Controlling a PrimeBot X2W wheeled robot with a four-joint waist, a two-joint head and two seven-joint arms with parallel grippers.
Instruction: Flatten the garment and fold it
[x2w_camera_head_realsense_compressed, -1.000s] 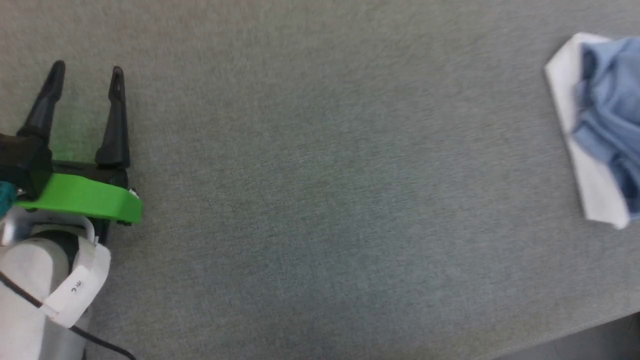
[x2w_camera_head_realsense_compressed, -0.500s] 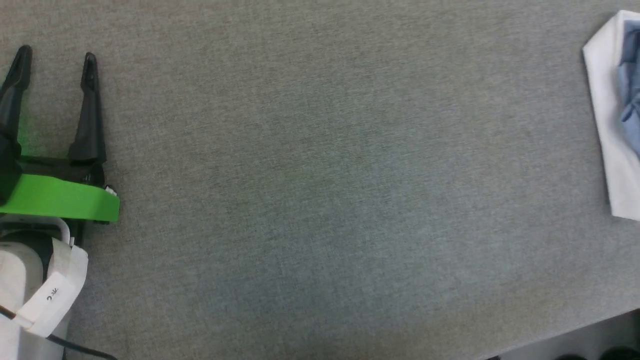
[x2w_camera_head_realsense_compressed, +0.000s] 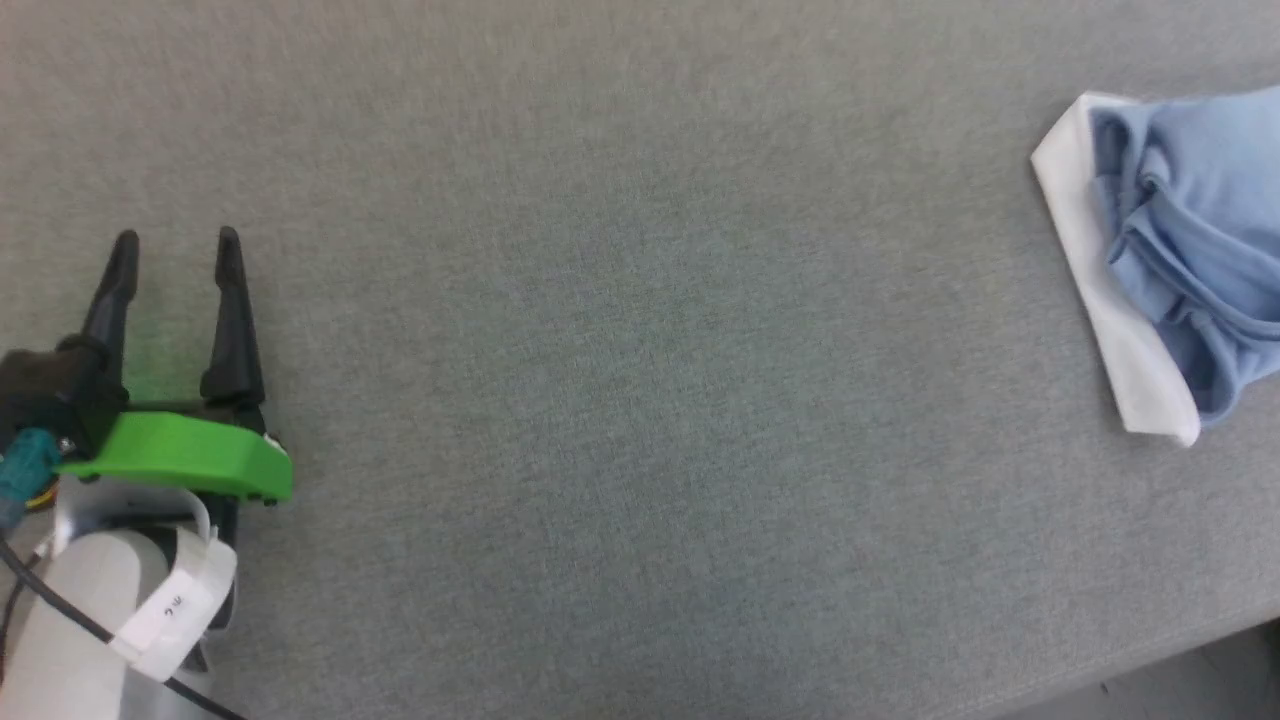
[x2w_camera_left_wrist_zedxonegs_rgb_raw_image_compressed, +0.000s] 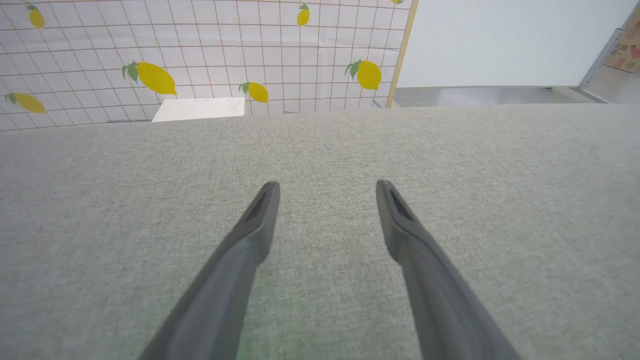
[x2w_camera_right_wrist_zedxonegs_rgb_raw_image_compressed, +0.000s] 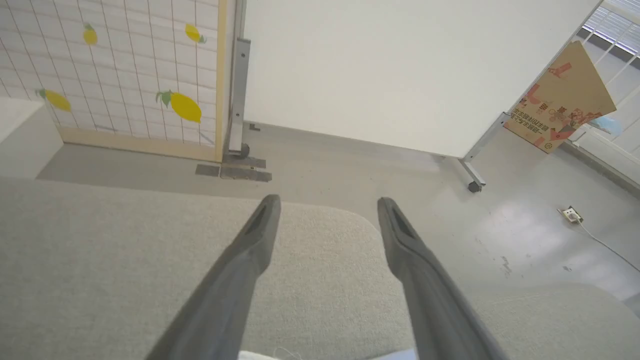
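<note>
The garment (x2w_camera_head_realsense_compressed: 1170, 250), a light blue T-shirt with a white panel along its left edge, lies crumpled at the far right of the grey table (x2w_camera_head_realsense_compressed: 640, 380) in the head view, cut off by the right edge. A sliver of its white cloth (x2w_camera_right_wrist_zedxonegs_rgb_raw_image_compressed: 260, 355) shows at the bottom of the right wrist view, under my right gripper (x2w_camera_right_wrist_zedxonegs_rgb_raw_image_compressed: 325, 202), whose fingers stand open with nothing between them, pointing past the table's corner. At the lower left of the head view my left gripper (x2w_camera_head_realsense_compressed: 175, 250) rests open over bare table, far from the garment. In its own wrist view my left gripper (x2w_camera_left_wrist_zedxonegs_rgb_raw_image_compressed: 325, 186) holds nothing.
The table's near edge (x2w_camera_head_realsense_compressed: 1150, 665) runs along the lower right of the head view. Beyond the table's far edge stand a lemon-patterned grid screen (x2w_camera_left_wrist_zedxonegs_rgb_raw_image_compressed: 200, 55), a white panel on castors (x2w_camera_right_wrist_zedxonegs_rgb_raw_image_compressed: 400, 75) and a cardboard piece (x2w_camera_right_wrist_zedxonegs_rgb_raw_image_compressed: 560, 100), on a grey floor.
The head view has shifted, so more of the garment shows at the right than half a second ago. My left gripper sits lower in the view, still open.
</note>
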